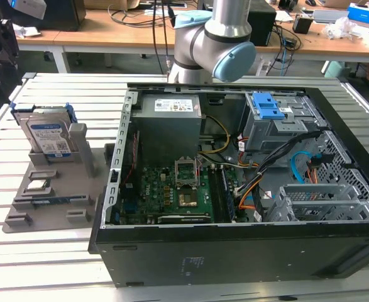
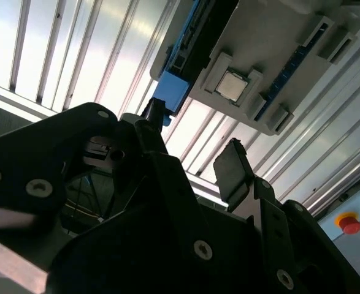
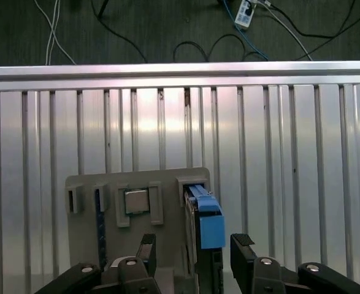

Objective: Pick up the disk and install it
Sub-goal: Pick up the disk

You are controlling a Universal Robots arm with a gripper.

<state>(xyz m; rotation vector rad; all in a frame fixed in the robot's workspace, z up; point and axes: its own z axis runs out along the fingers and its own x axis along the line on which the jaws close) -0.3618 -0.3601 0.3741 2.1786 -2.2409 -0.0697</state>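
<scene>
Disk [image 1: 46, 135]: upright in gray holder [image 1: 77, 135], just beside the open computer case [image 1: 234, 251] (on the exterior view's left of it). Gripper [image 3: 193, 245]: spread wide, empty, poised over holder, fingers either side of disk. Pickup not yet done; installation in case outstanding.

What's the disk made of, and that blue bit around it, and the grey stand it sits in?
The disk looks like metal: silvery, slightly shiny casing, with a papery white-and-blue label. Its blue bracket looks like matte plastic, evenly coloured. The grey stand is probably plastic too: dull, uniform grey with moulded slots.
</scene>
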